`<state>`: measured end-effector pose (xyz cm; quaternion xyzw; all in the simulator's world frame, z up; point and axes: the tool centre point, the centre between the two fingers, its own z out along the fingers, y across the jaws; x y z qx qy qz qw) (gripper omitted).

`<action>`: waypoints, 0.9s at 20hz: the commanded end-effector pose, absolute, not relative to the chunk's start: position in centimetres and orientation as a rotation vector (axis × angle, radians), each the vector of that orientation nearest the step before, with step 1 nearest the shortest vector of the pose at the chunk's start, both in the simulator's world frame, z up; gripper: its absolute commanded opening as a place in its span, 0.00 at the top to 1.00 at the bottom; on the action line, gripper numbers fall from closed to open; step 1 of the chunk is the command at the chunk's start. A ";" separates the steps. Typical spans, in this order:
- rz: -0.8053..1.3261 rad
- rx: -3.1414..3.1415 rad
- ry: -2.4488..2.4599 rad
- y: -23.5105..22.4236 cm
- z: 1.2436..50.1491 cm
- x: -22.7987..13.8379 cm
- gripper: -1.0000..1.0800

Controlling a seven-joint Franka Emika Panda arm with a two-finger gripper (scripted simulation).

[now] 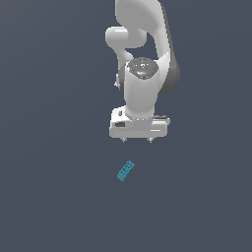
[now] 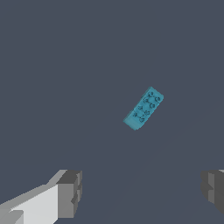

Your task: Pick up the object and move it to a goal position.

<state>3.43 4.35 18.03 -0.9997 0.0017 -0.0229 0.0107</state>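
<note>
- your white two-fingered claw (image 1: 137, 140) hangs from the glossy white arm with its fingers spread wide and nothing between them; in the wrist view the two dark grey fingertips (image 2: 70, 192) stand far apart at opposite sides of the picture.
- the claw is above the dark slate-grey floor (image 1: 49, 197), not touching anything; how high it hangs i cannot tell.
- the small teal-blue flat rectangular block (image 1: 126, 171) lies on that floor, clear of the claw and ahead of the gap between the fingers. in the exterior view it sits just below the fingertips and slightly toward that view's left.
- the block's long axis runs on a diagonal, skewed to the line joining the two fingers (image 2: 144, 108). judged from this, you would shift the claw over the block, turn the wrist so the fingers close across its narrow width, then come down.
- the block's top carries rows of small darker marks like studs; no brand, label or readable writing shows on the block, the arm or the floor.
- no goal marker is visible in either view.
</note>
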 end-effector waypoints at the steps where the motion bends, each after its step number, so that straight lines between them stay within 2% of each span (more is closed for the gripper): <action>1: -0.066 -3.117 0.066 4.1 17.5 3.9 0.04; 18: -0.012 -3.032 0.768 1.3 10.3 8.4 0.04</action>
